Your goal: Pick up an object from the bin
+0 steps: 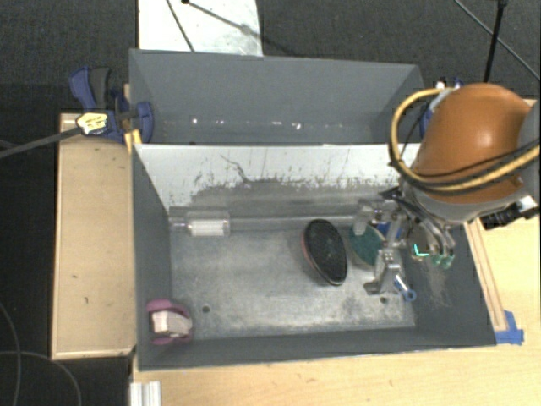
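Grey bin (254, 290): one black oval (325, 251), one teal lump (367, 245), gripper (385, 284) beside.

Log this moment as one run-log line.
gripper: low at right of bin | nearest: teal object, black oval disc | hold: cannot tell | far left: clear tube, pink roll

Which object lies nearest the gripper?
The teal one, beside the gripper; the black oval lies just left, clear tube and pink piece far left.
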